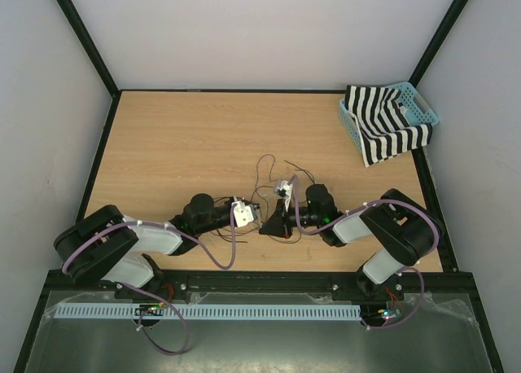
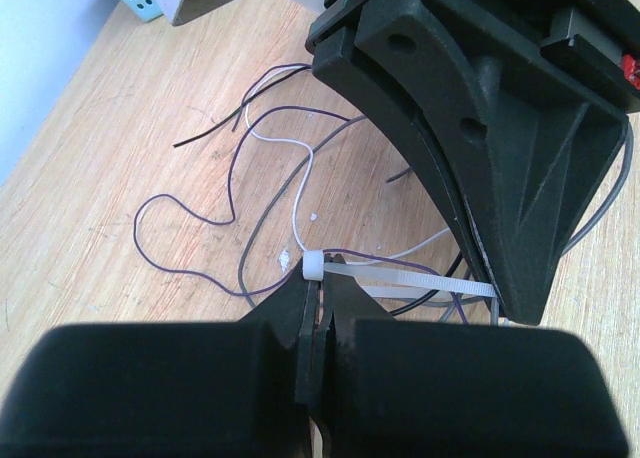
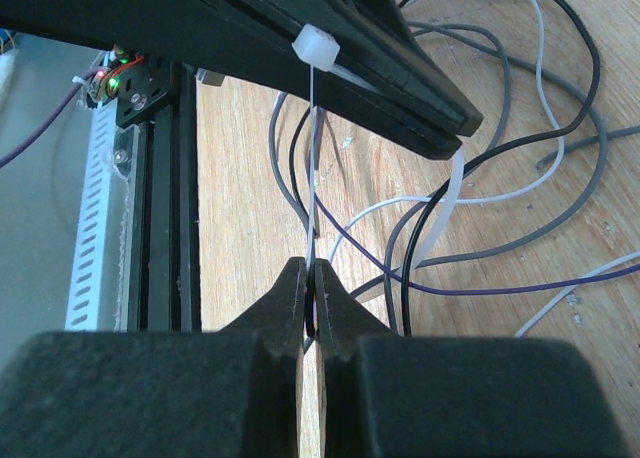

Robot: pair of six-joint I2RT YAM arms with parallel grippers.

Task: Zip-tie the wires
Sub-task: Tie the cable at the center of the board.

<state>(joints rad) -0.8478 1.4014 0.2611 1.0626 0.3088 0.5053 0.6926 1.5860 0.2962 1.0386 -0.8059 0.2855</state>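
Right pincer (image 3: 310, 281) pinches thin, whitish tail of zip tie (image 3: 318, 46).

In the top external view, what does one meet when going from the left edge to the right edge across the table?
Left arm → left gripper → right gripper → blue basket holding a striped cloth. The wires and the zip tie, pinched by both grippers, overlap them, so they are left out.
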